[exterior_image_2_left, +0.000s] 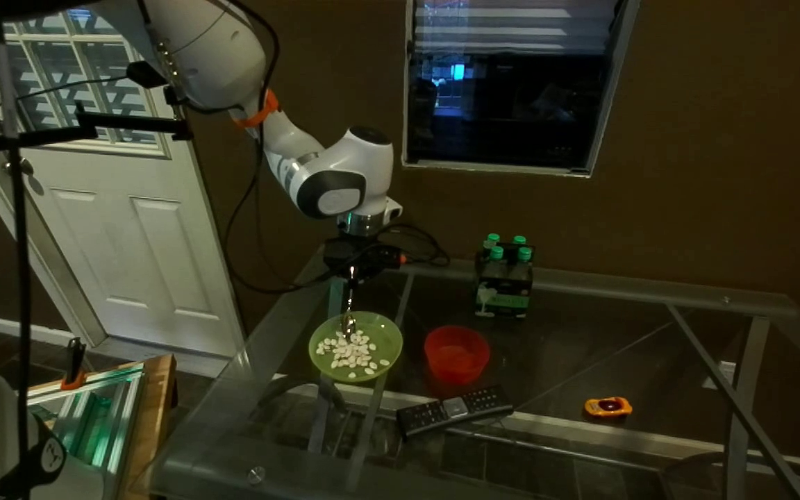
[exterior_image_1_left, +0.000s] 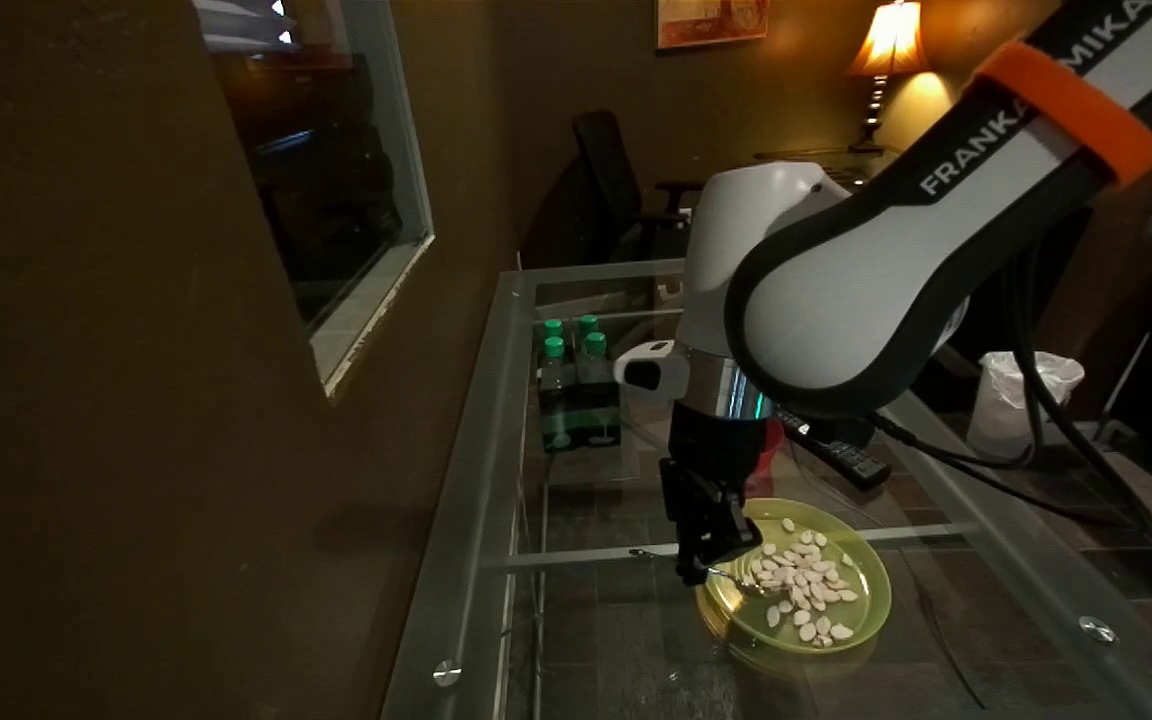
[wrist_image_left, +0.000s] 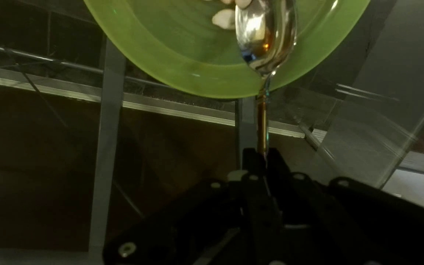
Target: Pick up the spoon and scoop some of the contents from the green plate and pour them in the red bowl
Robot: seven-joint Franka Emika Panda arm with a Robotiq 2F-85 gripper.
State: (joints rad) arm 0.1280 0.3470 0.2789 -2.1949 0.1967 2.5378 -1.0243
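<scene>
The silvery spoon (wrist_image_left: 265, 36) is held by its handle in my gripper (wrist_image_left: 262, 154), which is shut on it. The spoon also shows in both exterior views (exterior_image_1_left: 736, 580) (exterior_image_2_left: 349, 305), its bowl end tilted down over the green plate (exterior_image_1_left: 871, 600) (exterior_image_2_left: 389, 340) (wrist_image_left: 182, 70). Its tip is at the heap of pale contents (exterior_image_1_left: 806, 578) (exterior_image_2_left: 351, 353) (wrist_image_left: 223, 19); I cannot tell whether it carries any pieces. The red bowl (exterior_image_2_left: 457, 355) stands beside the plate. It is mostly hidden behind my gripper in an exterior view (exterior_image_1_left: 769, 455) and out of the wrist view.
A black remote (exterior_image_1_left: 851, 462) (exterior_image_2_left: 455, 410) lies near the red bowl. A carrier with several green-capped bottles (exterior_image_1_left: 579, 420) (exterior_image_2_left: 503, 295) stands near the wall. A small orange object (exterior_image_2_left: 608, 407) lies farther along the glass table (exterior_image_2_left: 546, 361).
</scene>
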